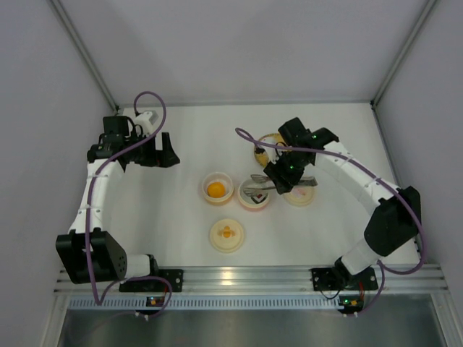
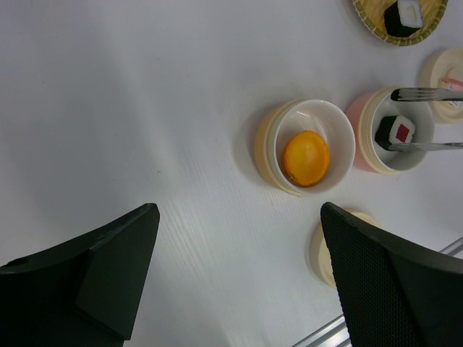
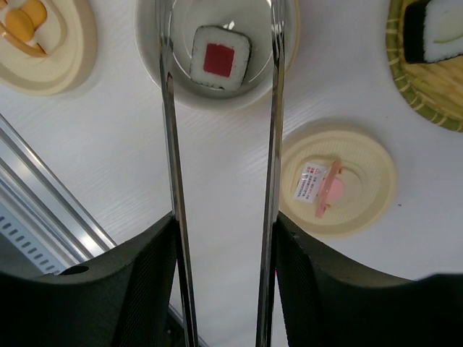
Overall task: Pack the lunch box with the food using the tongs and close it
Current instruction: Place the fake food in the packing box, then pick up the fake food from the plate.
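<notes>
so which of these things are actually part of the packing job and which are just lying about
Job: tongs, red-centred sushi, pink bowl, orange ball, yellow bowl, pink-handled lid, orange-handled lid, basket, white sushi.
Not part of it: frame rail, open left gripper.

White worktop (image 1: 181, 217). A cream bowl (image 2: 262, 144), white inside, holds 1 orange ball (image 2: 306, 157). A pink bowl (image 2: 359, 123), pale inside, holds 1 sushi piece (image 3: 220, 58): dark wrap, white rice, red square centre. The tongs (image 3: 273, 144) are shiny silver-grey. A woven basket plate (image 3: 427, 87) is straw-yellow with a green edge and carries 1 black-and-white piece (image 3: 441, 29). There are 2 cream lids: the pink-handled lid (image 3: 362, 188) bears a white label, and the orange-handled lid (image 3: 58, 43) is plain. The left claw (image 2: 239, 217) and the right claw (image 3: 226, 224) are black.
</notes>
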`<state>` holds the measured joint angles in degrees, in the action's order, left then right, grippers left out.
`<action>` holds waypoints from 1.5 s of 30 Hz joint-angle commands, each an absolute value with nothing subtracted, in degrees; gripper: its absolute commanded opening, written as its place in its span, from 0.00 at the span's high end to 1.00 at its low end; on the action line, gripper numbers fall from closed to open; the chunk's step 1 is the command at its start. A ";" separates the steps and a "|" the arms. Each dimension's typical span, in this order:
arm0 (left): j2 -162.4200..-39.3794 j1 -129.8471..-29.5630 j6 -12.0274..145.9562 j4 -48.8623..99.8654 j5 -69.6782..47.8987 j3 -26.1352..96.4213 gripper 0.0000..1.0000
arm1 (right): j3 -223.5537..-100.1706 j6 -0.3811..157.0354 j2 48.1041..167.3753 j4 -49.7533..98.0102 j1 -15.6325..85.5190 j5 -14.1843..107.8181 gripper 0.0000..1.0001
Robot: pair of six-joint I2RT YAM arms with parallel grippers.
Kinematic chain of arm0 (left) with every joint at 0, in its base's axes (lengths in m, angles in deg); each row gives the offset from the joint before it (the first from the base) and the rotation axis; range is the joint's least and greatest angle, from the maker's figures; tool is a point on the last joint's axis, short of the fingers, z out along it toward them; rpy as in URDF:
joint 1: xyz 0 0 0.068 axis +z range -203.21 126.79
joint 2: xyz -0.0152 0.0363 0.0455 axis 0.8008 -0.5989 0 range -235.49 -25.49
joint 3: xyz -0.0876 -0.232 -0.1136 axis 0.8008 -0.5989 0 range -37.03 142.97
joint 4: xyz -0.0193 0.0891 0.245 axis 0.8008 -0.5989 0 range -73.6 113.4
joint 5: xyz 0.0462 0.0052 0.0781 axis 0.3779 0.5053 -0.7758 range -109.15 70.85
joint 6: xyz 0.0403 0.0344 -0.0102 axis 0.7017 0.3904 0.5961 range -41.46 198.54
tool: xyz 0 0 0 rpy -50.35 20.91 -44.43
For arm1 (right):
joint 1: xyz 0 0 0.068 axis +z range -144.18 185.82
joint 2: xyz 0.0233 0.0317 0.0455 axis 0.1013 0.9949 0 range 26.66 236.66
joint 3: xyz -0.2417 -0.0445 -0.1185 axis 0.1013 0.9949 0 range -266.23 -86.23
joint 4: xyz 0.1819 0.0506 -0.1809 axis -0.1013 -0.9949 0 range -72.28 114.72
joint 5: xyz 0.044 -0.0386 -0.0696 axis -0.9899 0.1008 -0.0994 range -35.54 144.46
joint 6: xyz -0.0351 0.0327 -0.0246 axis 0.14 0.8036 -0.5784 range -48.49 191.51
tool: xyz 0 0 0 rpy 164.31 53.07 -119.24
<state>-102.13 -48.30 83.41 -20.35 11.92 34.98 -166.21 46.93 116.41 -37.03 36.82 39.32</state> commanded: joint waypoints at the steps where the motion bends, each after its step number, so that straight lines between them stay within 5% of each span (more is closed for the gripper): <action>1: -101.52 -48.19 83.99 -19.32 13.02 37.59 0.02 | -172.87 47.60 112.72 -36.10 37.98 38.11 0.49; 10: -101.17 -48.11 84.34 -19.41 13.37 37.77 0.02 | -175.00 46.29 109.28 -34.69 35.71 43.47 0.52; 22: -102.22 -48.11 86.63 -19.49 16.71 38.65 0.02 | -176.31 33.55 117.44 -38.46 15.23 30.30 0.53; 45: -104.42 -48.20 87.07 -18.53 14.60 39.26 0.02 | -178.51 29.94 127.91 -36.27 12.06 28.44 0.51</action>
<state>-104.36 -48.30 86.18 -20.31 14.24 37.45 -174.72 31.50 128.09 -37.45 13.06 30.71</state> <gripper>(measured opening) 0.984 0.491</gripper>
